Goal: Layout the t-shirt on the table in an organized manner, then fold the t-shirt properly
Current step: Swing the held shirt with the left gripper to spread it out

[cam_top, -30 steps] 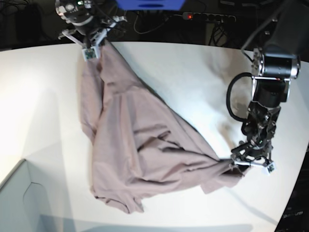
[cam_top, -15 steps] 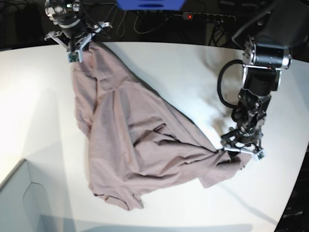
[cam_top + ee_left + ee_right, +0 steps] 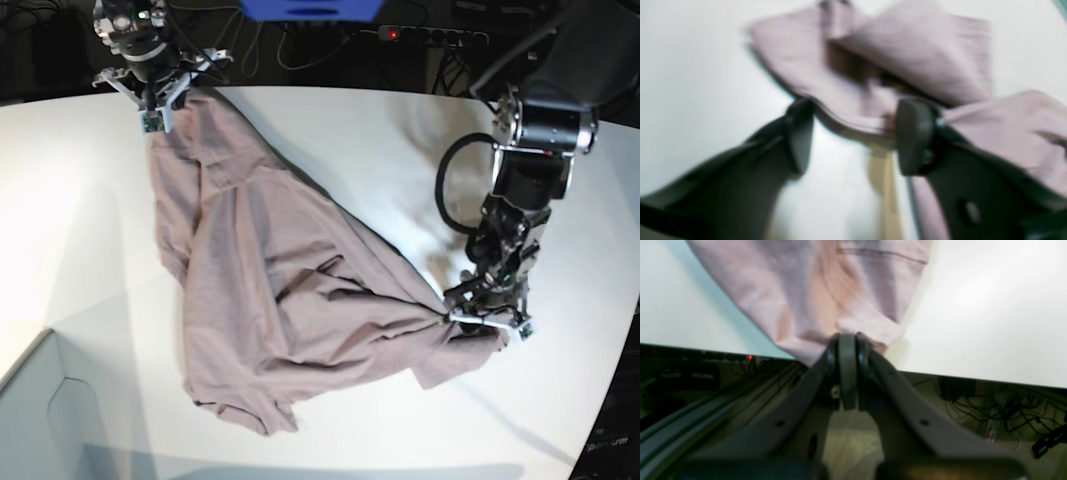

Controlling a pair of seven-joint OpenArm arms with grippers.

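The mauve t-shirt lies crumpled on the white table, stretched diagonally from far left to near right. My right gripper is shut on a bunched edge of the shirt at the table's far edge; in the right wrist view its jaws pinch the cloth. My left gripper is at the shirt's near-right corner. In the blurred left wrist view it is open, with the shirt's hem running across between the fingertips and the right finger over the cloth.
A pale grey-blue box corner stands at the near left. Beyond the far edge are a blue object, a power strip with a red light and cables. The table's curved edge runs close to my left arm.
My right gripper pulled its end of the shirt left along the far edge, then held still. My left gripper moved down and left, open, at the shirt's corner.
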